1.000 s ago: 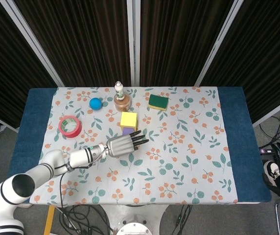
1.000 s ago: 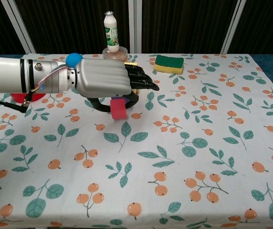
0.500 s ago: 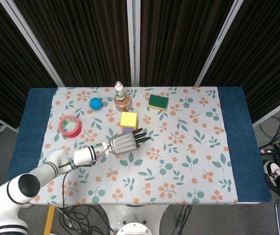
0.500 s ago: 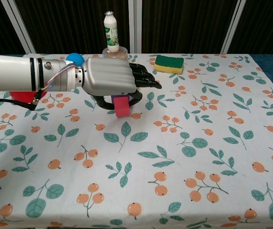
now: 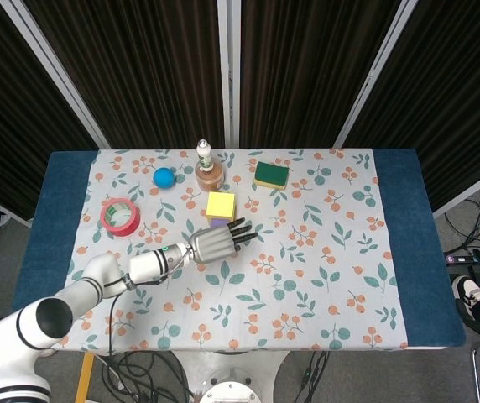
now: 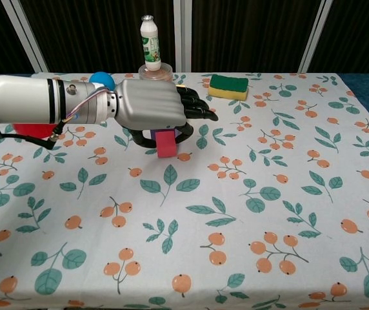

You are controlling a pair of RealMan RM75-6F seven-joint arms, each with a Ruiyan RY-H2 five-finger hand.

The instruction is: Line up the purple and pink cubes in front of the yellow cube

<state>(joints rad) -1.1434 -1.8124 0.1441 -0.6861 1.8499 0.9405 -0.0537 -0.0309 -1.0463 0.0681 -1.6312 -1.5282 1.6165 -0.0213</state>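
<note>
from the head view, the left hand reaches out over the middle of the table, a bit toward its left edge. the yellow cube sits nearer the far edge, and a bit of the purple cube peeks out just in front of it, touching it or nearly so. the pink cube is hidden under the hand here. the right hand is at the right edge of this view. a red tape roll, a blue ball, a bottle on a brown stand and a green sponge lie toward the far edge.

from the chest view, the left hand holds the pink cube from above, its thumb and a finger gripping the sides, the other dark fingers pointing right. the cube looks down on the cloth or just above it; i cannot tell which. a sliver of purple shows right behind the pink. the right hand is not here.

i think the step is putting the pink cube down in line. to do it well, keep it straight in front of the purple one, press it flat, then open the fingers slowly and lift straight up so nothing gets bumped.
</note>
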